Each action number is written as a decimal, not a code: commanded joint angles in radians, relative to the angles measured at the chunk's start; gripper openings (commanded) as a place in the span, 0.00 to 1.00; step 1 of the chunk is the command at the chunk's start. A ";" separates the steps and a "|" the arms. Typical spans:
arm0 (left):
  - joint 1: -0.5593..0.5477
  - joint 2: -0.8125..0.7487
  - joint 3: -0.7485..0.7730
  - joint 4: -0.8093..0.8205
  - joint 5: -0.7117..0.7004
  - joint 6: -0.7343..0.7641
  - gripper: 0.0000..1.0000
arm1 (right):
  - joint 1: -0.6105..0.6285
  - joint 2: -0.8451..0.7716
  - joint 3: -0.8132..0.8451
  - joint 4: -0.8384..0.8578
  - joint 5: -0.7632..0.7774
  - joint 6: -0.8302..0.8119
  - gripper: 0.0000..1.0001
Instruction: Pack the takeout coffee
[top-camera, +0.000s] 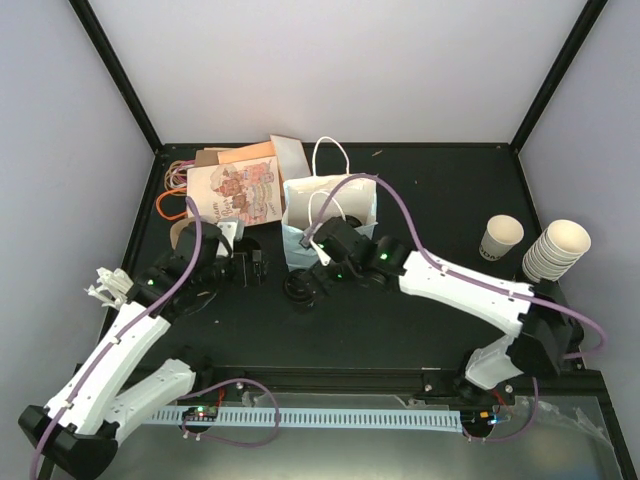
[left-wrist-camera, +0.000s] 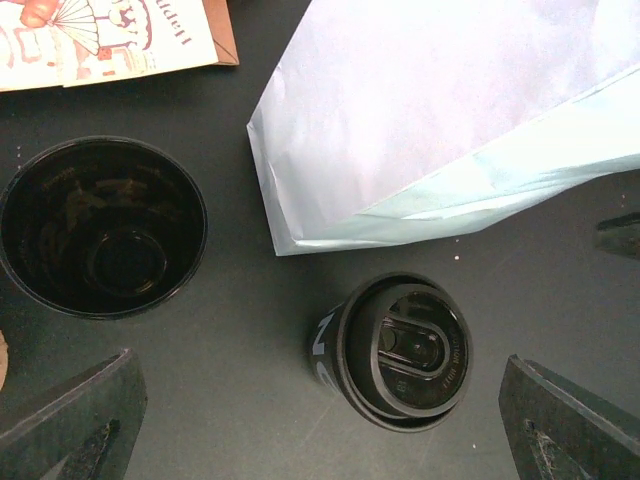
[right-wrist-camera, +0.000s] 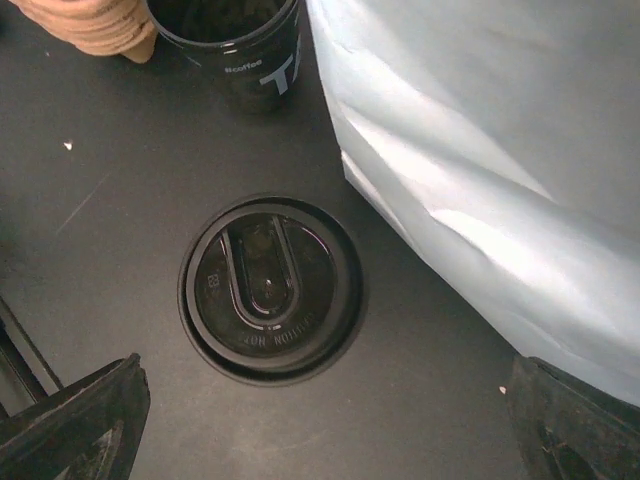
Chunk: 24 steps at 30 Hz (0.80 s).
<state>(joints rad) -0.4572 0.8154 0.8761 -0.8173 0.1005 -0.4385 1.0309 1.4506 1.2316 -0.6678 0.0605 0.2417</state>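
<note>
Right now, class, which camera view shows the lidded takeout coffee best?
The right wrist view: the takeout coffee fills the centre, seen straight down, lid lettering visible. The left wrist view shows it smaller and angled, with some side wall. The top external view shows only a small dark disc beside the white bag.

Takeout coffee (right-wrist-camera: 270, 290) lid print blurred, white bag (right-wrist-camera: 480, 150) cut off at edges
</note>
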 joint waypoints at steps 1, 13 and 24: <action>0.035 -0.023 -0.011 0.039 0.060 0.032 0.99 | 0.018 0.090 0.104 -0.076 -0.006 -0.028 1.00; 0.074 -0.035 -0.014 0.033 0.077 0.068 0.99 | 0.069 0.293 0.271 -0.171 0.015 -0.006 0.98; 0.083 -0.035 -0.028 0.062 0.105 0.076 0.98 | 0.116 0.237 0.257 -0.168 0.197 -0.004 0.96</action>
<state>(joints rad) -0.3851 0.7895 0.8566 -0.7975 0.1650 -0.3798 1.1351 1.7458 1.5166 -0.8124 0.1501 0.2333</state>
